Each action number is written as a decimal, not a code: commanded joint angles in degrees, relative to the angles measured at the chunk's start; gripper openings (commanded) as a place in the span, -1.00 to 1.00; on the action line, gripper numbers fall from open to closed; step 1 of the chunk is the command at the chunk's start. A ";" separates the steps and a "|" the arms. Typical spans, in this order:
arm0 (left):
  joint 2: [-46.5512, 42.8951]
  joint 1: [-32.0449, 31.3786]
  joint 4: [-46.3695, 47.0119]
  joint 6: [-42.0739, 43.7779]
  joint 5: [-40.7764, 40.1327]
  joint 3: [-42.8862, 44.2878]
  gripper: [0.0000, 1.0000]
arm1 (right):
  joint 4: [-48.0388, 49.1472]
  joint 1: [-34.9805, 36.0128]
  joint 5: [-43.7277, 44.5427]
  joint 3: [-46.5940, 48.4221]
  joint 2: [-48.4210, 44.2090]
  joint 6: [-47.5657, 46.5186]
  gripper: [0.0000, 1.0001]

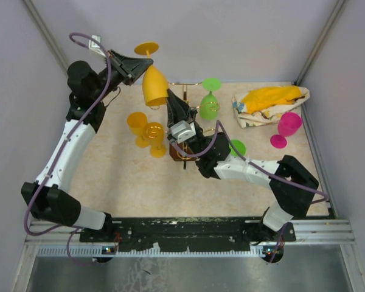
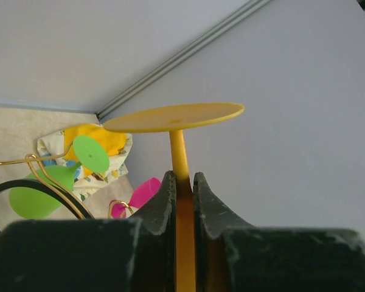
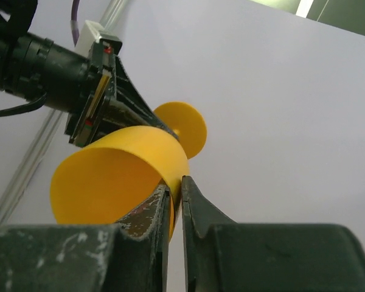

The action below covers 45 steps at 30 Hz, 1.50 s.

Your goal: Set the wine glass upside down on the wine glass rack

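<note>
Wine glass (image 1: pixel 153 85), yellow, held in the air above the table (image 1: pixel 128 182) by both of my arms at once. It is turned over, with the flat round foot uppermost and the open bowl pointing down.

My left jaws are clenched on the thin stem, just under the foot; in the left wrist view the stem runs straight up between the two dark fingers (image 2: pixel 163 204) and the foot spreads out flat above them.

My right jaws come up from below and pinch the rim of the bowl, one finger (image 3: pixel 198 210) outside the wall and the other inside it. They are closed on that wall.

The wine glass rack (image 1: pixel 173 152) stands on the table below my right jaws and well below my left ones. Its dark wooden base is mostly hidden by my right arm. A green glass (image 1: pixel 208 108) sits among its gold wire arms, to the right of my right jaws.

Two more yellow glasses (image 1: pixel 147 131) stand on the table below my left jaws, just beside the rack. Far to the right of both jaws are a crumpled yellow and white cloth (image 1: pixel 271 100) and a pink glass (image 1: pixel 287 126) standing upright.
</note>
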 commanded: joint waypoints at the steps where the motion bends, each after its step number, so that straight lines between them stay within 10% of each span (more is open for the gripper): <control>1: -0.25 -0.87 4.70 1.81 3.26 -0.72 -0.88 | 1.42 1.04 -0.85 -0.10 0.59 0.22 -0.75; 17: -1.17 -0.50 4.44 4.83 0.61 -1.63 -0.99 | 3.17 0.46 4.74 -1.10 0.19 -0.60 -0.16; 34: -2.39 9.14 -5.54 29.20 -16.53 0.39 -1.00 | -7.82 -0.35 12.39 -4.52 -6.69 1.91 0.54; 45: 1.01 10.92 12.61 48.13 -27.38 -10.65 -0.98 | -17.42 -2.55 16.87 -6.51 -13.84 5.66 0.76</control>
